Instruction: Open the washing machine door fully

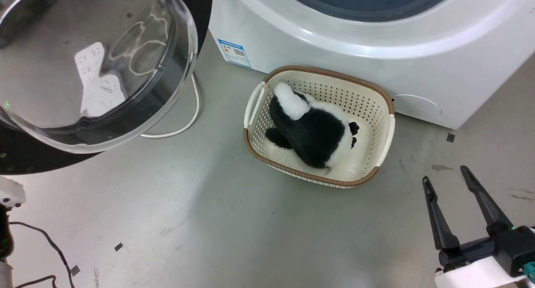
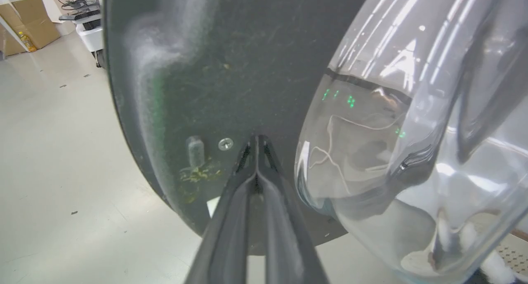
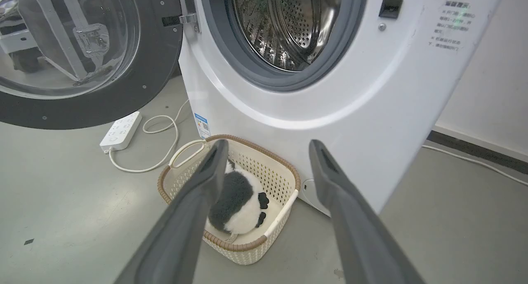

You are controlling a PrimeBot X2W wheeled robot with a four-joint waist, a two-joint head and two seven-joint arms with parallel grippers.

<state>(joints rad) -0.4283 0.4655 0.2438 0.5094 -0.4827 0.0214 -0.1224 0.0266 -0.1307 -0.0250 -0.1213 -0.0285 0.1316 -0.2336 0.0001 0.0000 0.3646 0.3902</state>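
Pushing step approx. done: your left gripper point(image 2: 256, 140), fingers together, tips at washing machine door point(image 2: 231, 69) rim; right gripper point(image 1: 444, 174) fingers apart. Next: light push to hinge stop.

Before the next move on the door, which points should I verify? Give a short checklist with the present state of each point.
1. Washing machine door clear of the drum opening: ok, it stands wide open beside the washing machine.
2. Left claw shut, tips at the door's black inner face: ok; actual touch, cannot tell.
3. Right claw away from the door: ok, open, above the floor.
4. Basket out of the door's path: ok, it sits before the washing machine.
5. Power strip under the door: cannot tell if the rim clears it.
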